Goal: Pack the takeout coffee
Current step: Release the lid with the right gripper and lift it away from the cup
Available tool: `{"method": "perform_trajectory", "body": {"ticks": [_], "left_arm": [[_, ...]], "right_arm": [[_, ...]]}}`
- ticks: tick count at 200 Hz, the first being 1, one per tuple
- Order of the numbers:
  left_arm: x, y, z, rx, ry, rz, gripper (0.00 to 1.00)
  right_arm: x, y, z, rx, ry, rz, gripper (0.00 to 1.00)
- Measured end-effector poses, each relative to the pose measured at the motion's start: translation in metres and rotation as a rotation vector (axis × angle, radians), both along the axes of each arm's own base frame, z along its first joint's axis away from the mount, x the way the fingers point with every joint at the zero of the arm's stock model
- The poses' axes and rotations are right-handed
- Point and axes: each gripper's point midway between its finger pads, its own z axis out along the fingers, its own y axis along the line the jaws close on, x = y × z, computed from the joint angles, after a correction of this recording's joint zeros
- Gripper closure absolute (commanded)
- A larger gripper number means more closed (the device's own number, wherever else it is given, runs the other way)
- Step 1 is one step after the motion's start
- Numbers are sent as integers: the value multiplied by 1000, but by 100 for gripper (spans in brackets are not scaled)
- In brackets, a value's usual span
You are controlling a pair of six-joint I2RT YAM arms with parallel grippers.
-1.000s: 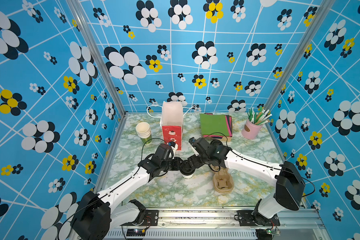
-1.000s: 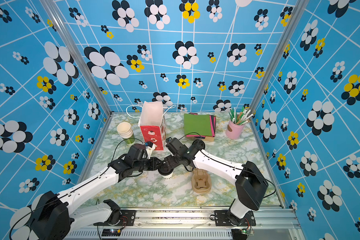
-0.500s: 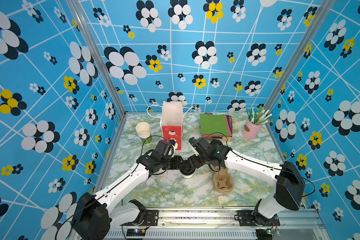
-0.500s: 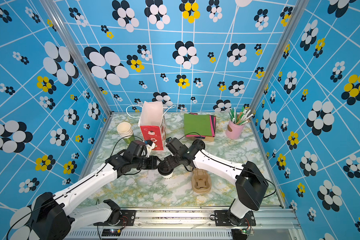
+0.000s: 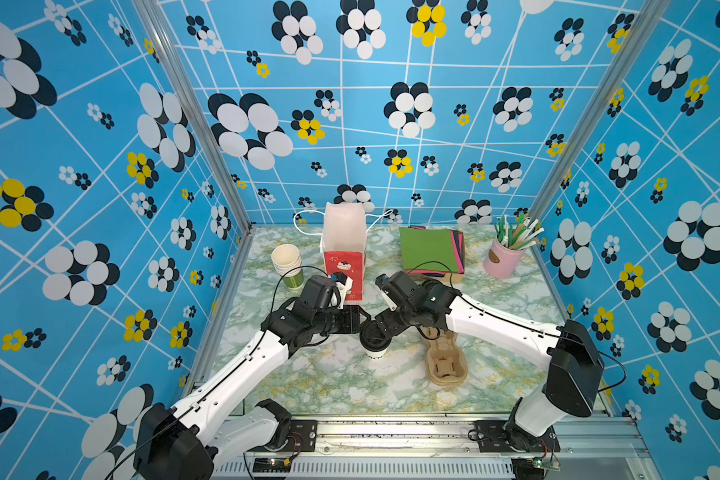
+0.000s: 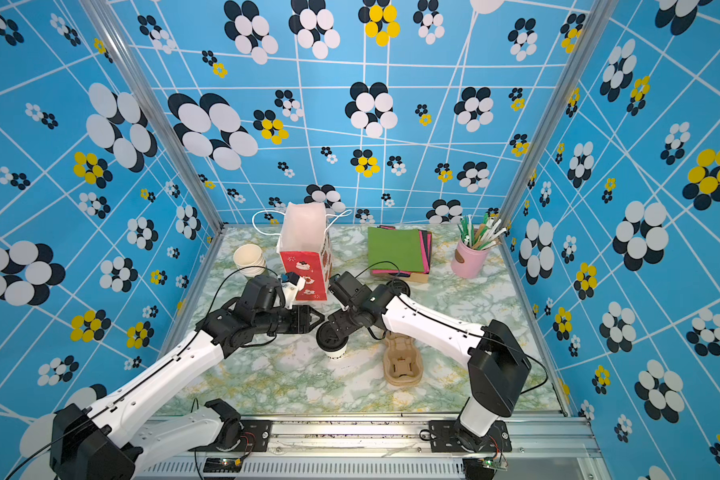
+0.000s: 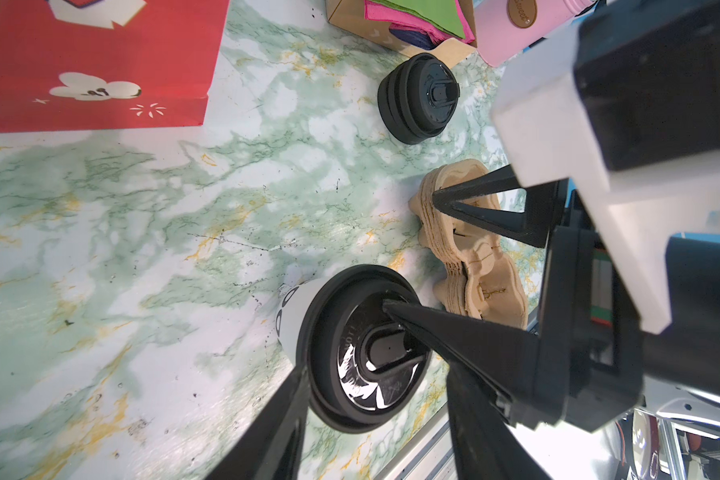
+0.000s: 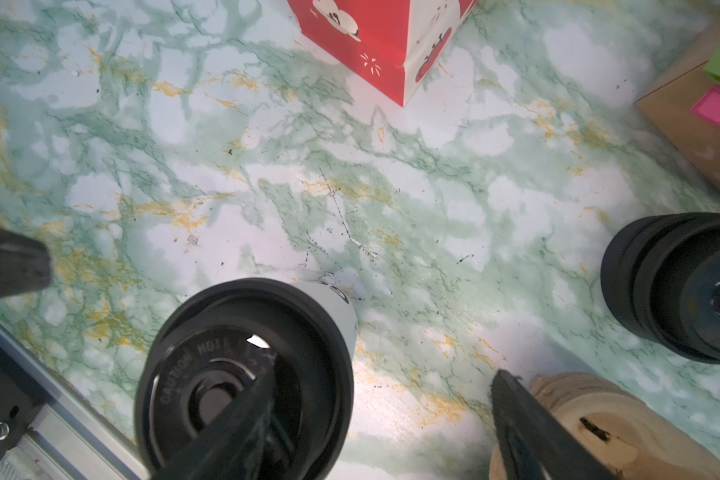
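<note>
Mid-table, one takeout coffee [image 5: 374, 343], both jaws spread, gripping nothing, one red bag [image 5: 345, 267], perhaps three spare lids [image 7: 417, 99].

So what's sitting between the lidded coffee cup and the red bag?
Nothing but bare marble tabletop between coffee cup and red bag; the right wrist view shows it.

I see a red paper bag [image 5: 344, 266] at the centre of both top views, cream cups [image 5: 287, 257] to its left, green napkins [image 5: 429, 248] and a pink straw holder [image 5: 501, 261] to its right.
</note>
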Motion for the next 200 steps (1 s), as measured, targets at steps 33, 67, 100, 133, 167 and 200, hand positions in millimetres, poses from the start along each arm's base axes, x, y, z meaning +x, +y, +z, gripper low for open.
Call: {"method": "perform_trajectory", "body": {"ticks": [33,67,100,133,167,200], "left_arm": [[0,1,-1,2,1,1,44],[2,10,1,2,-9,26,40],[2,29,11,7,-43,66,33],[0,54,19,29,-81,111,23],[-4,72,22,46,-104,151,12],[-10,75,15,57,-92,150,6]], "right_arm": [[3,7,9,14,-9,15,16],[2,14,24,61,-23,49,15],[-11,12,43,113,-57,134,12],[-23,15,51,128,-83,270,8],[-33,23,51,128,-97,414,3],[-39,31,40,109,-96,535,1]]}}
